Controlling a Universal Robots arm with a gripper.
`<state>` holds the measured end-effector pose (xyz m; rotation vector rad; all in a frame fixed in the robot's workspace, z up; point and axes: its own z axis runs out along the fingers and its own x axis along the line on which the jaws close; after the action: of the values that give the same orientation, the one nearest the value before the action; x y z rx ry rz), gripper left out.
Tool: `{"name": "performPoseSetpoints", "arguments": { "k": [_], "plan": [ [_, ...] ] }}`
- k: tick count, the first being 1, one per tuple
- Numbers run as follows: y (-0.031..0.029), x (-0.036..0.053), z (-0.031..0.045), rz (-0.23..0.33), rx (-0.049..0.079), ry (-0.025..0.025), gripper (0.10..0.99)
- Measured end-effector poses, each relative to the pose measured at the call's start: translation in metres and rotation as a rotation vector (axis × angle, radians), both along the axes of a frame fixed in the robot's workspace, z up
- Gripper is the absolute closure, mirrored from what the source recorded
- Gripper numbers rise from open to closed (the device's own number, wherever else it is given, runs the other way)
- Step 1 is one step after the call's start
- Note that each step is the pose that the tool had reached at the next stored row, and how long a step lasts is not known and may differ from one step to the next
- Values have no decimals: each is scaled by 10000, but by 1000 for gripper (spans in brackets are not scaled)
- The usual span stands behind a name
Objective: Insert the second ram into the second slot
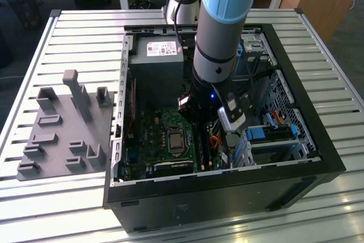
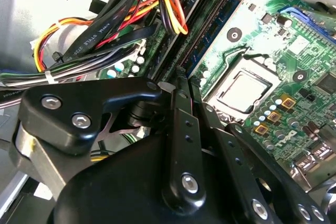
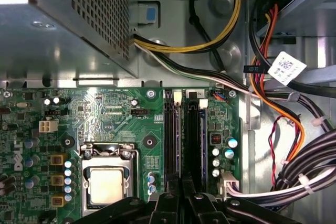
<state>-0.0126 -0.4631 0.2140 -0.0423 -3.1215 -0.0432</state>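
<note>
My claw [image 3: 181,190] sits drawn shut, gripping nothing I can make out, just over the memory slots [image 3: 170,129], where the second ram [image 3: 198,129] seems to stand edge-on, so I judge a straight, even downward push best, until the white latches [image 3: 192,94] close.

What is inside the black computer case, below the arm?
Inside the computer case lie a green motherboard with its processor socket, memory slots, a grey power supply and bundled cables. The arm covers the case's middle.
</note>
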Motion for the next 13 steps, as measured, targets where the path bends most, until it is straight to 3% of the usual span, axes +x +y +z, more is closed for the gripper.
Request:
{"name": "performPoseSetpoints", "arguments": {
  "k": [6, 8, 9, 13],
  "plan": [
    [0, 0, -10, 0, -1, 4, 949],
    [0, 0, -13, 0, -1, 5, 937],
    [0, 0, -14, 1, -1, 5, 875],
    [0, 0, -13, 1, 0, 5, 875]
  ]
}}
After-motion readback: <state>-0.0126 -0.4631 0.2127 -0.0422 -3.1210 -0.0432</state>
